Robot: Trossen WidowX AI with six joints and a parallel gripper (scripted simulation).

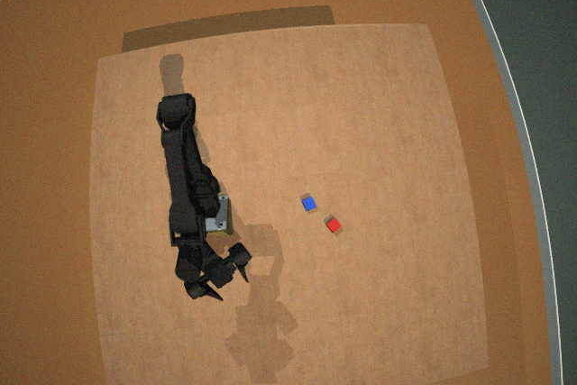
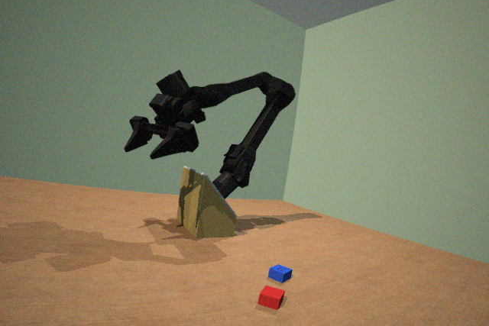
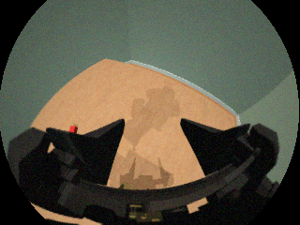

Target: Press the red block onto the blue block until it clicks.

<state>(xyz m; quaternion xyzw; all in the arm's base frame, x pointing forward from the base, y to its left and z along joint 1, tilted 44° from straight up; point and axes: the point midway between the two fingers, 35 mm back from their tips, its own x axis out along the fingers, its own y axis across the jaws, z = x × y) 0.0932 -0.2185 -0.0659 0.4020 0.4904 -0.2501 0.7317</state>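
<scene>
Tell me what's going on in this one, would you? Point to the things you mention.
A black robot arm holds its gripper (image 1: 234,291) (image 2: 137,154) (image 3: 153,122) open above the table (image 1: 372,114) (image 2: 355,275) (image 3: 89,94), with nothing between the fingers. The red block (image 1: 334,224) (image 2: 270,297) (image 3: 73,129) and the blue block (image 1: 308,204) (image 2: 280,273) sit apart on the tabletop, away from the gripper. The red one has yet to be picked up and pressed onto the blue one.
</scene>
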